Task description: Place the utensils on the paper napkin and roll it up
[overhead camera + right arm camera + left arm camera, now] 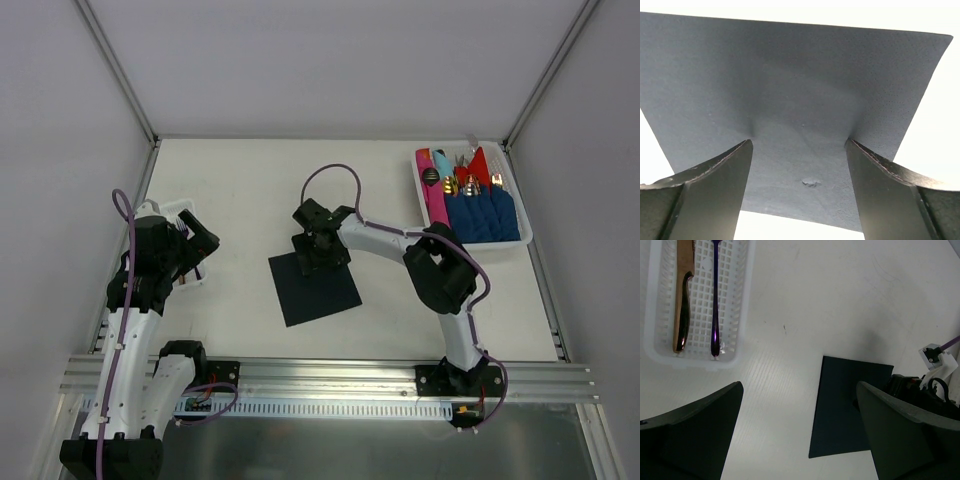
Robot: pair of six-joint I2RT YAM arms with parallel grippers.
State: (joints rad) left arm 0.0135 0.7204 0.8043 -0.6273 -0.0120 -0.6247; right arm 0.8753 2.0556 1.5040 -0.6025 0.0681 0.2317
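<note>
right fingers (710,190) spread, tips on paper napkin (800,85)

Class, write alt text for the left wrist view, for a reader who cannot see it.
A dark napkin lies flat on a white table, the right arm over one edge. Top left, a white basket holds a copper knife and a purple utensil. The open left tool frames the bottom corners.

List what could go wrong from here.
The open right gripper presses into the paper napkin, puckering it; dragging or closing could crease, tear or shift it. The knife and purple utensil lie flat in the white basket, so the open left gripper may struggle to pinch them.
</note>
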